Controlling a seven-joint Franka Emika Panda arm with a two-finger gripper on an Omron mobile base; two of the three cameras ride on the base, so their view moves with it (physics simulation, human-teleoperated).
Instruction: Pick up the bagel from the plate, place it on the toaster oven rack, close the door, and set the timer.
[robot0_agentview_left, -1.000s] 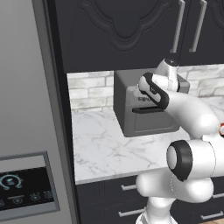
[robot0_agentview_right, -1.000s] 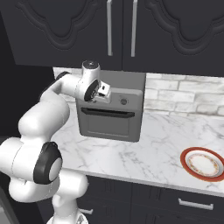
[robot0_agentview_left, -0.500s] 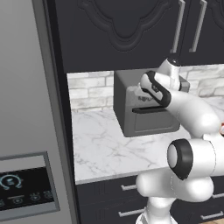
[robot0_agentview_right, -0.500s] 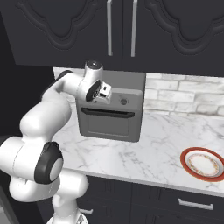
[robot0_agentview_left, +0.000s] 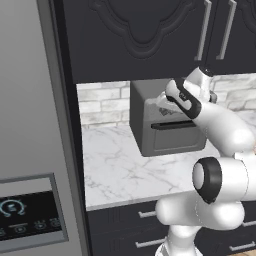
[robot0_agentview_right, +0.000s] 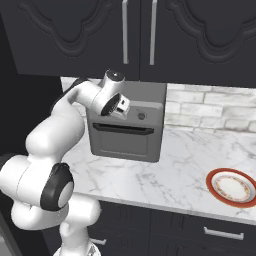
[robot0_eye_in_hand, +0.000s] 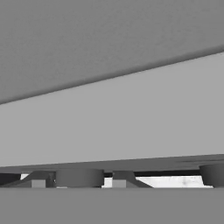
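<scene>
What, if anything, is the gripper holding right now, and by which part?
It cannot be told: the gripper is pressed against the toaster oven's control panel, its fingertips hidden.

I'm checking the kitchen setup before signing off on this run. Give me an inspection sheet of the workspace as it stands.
Surface: white marble counter, bare around the oven.
Job's things: toaster oven with the door shut, black handle along its top edge; the plate lies right of it with no bagel on it.
Clutter: nothing seen.
Grippers: gripper at the oven's control strip, by a knob; jaw state unclear.
Cables: nothing seen.
Surroundings: dark cabinets, brick backsplash, grey fridge.
</scene>
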